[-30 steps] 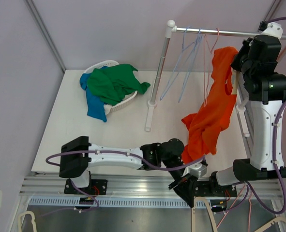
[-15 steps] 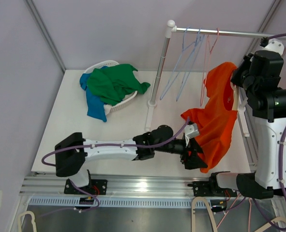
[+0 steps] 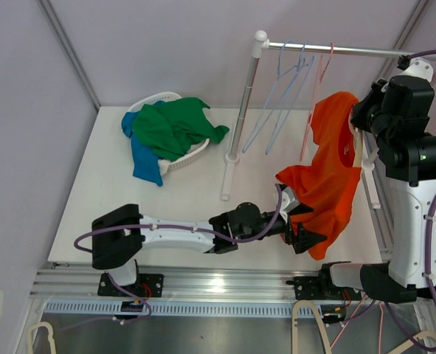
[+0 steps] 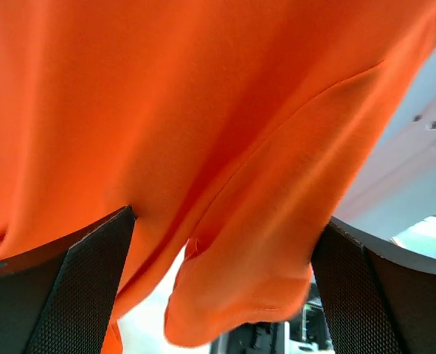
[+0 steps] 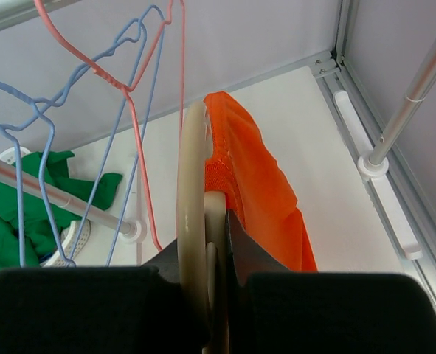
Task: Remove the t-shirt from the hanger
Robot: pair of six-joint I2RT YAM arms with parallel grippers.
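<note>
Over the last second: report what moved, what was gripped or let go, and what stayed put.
The left gripper went from shut to wide open, letting go of the orange t-shirt at its lower edge, and moved back from the table's front. The t-shirt now hangs less stretched. The right gripper stays shut on the cream hanger. The basket and rack are unmoved.

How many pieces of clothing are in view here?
3: the orange t-shirt hanging at right; a green garment and a blue one on the basket. Others may lie hidden beneath.
</note>
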